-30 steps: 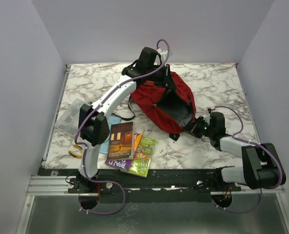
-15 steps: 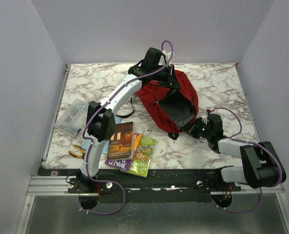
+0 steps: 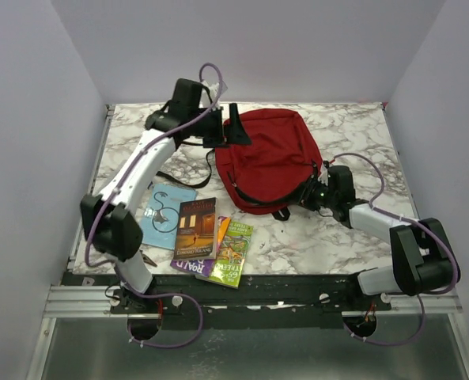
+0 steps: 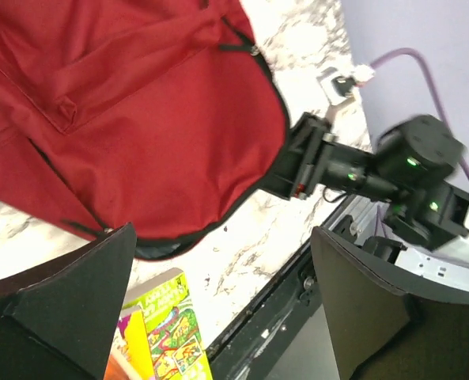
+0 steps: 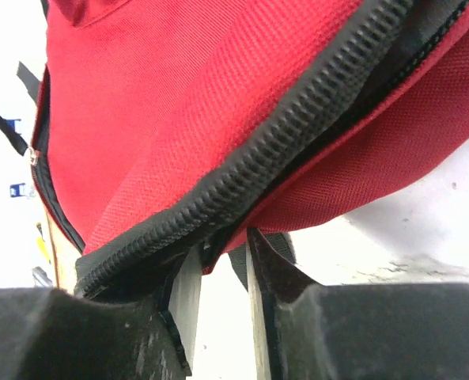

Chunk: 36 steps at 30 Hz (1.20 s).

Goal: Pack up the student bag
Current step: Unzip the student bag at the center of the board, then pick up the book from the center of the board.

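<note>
The student bag is dark red and lies flat on the marble table, its black zipper edge facing the near side. My left gripper hovers at the bag's upper left corner, open wide with nothing between its fingers. In the left wrist view the bag fills the upper left. My right gripper sits low at the bag's near right edge. Its jaws are open by a narrow gap, and the bag's zipper hem rests just over the fingertips, unpinched.
A dark paperback, a green book and a purple one beneath them lie at the front centre. A light blue booklet sits to their left beside my left arm's elbow. The green book also shows below my left gripper.
My left gripper let go of the bag's top, opened wide and swung left. The bag dropped flat and its mouth closed. My right gripper's jaws parted a little.
</note>
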Each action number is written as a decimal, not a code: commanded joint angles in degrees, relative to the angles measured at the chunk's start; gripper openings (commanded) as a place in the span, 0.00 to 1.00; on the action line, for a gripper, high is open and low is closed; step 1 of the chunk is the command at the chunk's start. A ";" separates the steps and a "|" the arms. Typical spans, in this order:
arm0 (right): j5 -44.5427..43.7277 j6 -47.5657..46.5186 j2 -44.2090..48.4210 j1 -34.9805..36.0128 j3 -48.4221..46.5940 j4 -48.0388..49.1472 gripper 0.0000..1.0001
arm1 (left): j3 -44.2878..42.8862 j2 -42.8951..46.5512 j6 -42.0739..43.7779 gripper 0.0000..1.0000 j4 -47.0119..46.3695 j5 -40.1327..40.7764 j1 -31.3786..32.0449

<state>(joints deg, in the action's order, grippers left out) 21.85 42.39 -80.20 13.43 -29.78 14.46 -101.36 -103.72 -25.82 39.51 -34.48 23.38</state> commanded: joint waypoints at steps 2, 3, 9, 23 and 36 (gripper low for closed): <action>-3.39 -8.85 4.39 0.10 -3.21 -18.87 0.43 | 9.61 20.56 5.60 0.94 -1.39 7.82 -1.73; -3.05 -10.07 4.68 0.10 -3.79 -21.64 0.44 | 12.42 23.77 6.55 0.94 -2.12 10.68 -2.05; -6.81 -11.25 14.08 1.25 -4.97 -32.19 0.52 | 27.97 37.63 7.76 0.94 -11.05 21.93 -3.61; -5.79 5.78 1.86 26.81 -19.24 -15.86 0.66 | 35.42 50.40 7.89 0.92 -19.37 28.55 -3.07; -14.28 10.66 -19.74 35.00 -31.92 -7.68 0.79 | 36.30 48.52 7.55 0.92 -20.14 28.52 -2.90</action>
<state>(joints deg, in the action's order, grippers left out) 12.88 52.51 -97.23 47.97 -57.71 4.89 -65.52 -53.65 -18.39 20.49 -6.33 20.32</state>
